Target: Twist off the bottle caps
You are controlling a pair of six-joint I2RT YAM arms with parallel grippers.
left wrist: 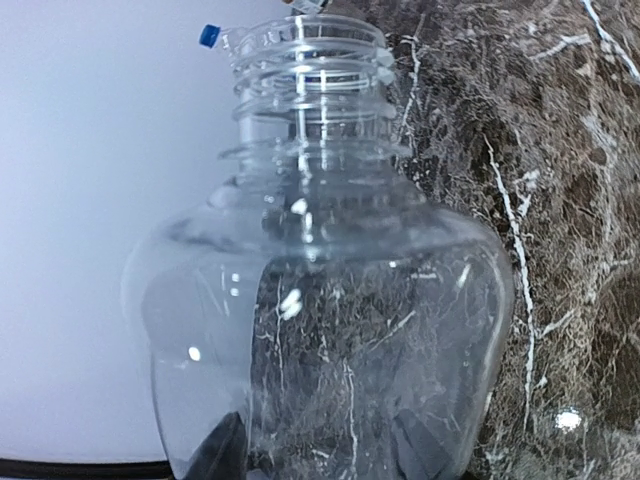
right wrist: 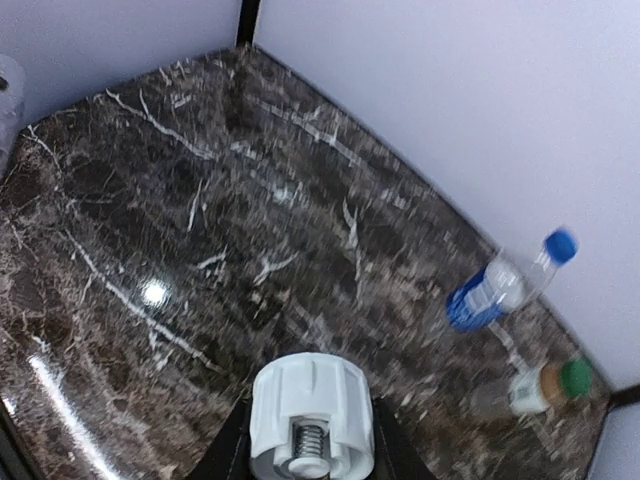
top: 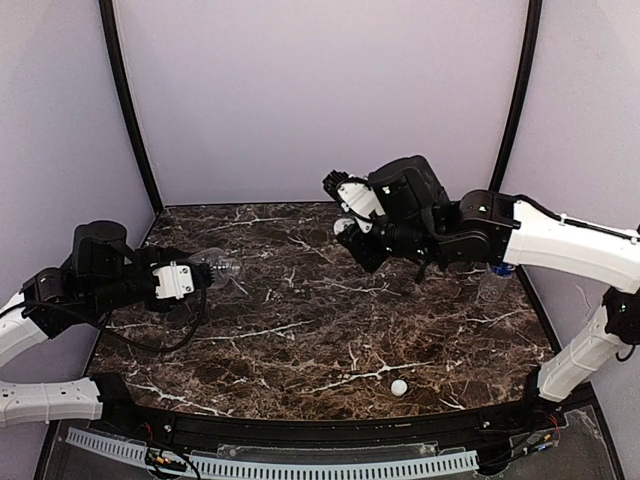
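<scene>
At overhead middle left, clamping bare bottle (top: 222, 266) by its belly with left gripper (left wrist: 320, 455); thin, light wall, probably denting easily. Pinching white cap (right wrist: 310, 395) by its ridged rim in right gripper (right wrist: 310, 440). Noting blue-capped bottle (right wrist: 490, 295) and green-capped bottle (right wrist: 535, 388) far right.

Robotics lab test booth: a dark marble-patterned counter (top: 300, 340) enclosed by plain pale lilac walls (top: 320, 90), with black upright poles (top: 131, 110) at the back corners. A left robot arm (top: 40, 400) and a right robot arm (top: 570, 245), white and black, are mounted at its near edge by a ribbed cable strip (top: 270, 462).
</scene>
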